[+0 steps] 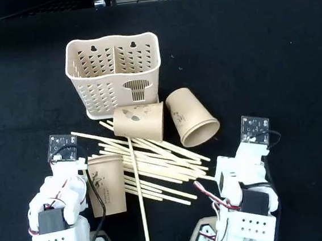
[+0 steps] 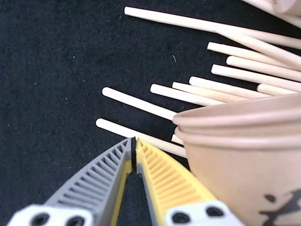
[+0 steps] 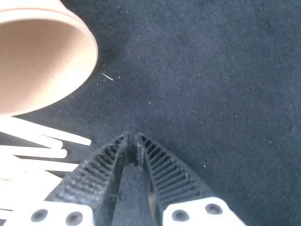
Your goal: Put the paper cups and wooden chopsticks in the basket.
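Black cloth (image 1: 269,59) covers the table, and the basket (image 1: 114,74) stands upright at the back. From above, the middle cup (image 1: 140,121) lies sideways at the basket's foot. The right cup (image 1: 191,116) lies with its mouth toward the right arm, and the left cup (image 1: 107,184) with its mouth toward the basket. The chopsticks (image 1: 153,161) fan out between the arms, mostly running far-left to near-right. The wrist views show the left gripper (image 2: 133,155) pressed together on nothing beside the left cup's rim. The right gripper (image 3: 133,146) is likewise closed and empty near the right cup's mouth.

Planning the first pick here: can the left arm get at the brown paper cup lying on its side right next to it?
Probably yes. The brown paper cup lies right beside the left hand, with only pale wooden chopsticks near it. The hand is shut, so it must open first.
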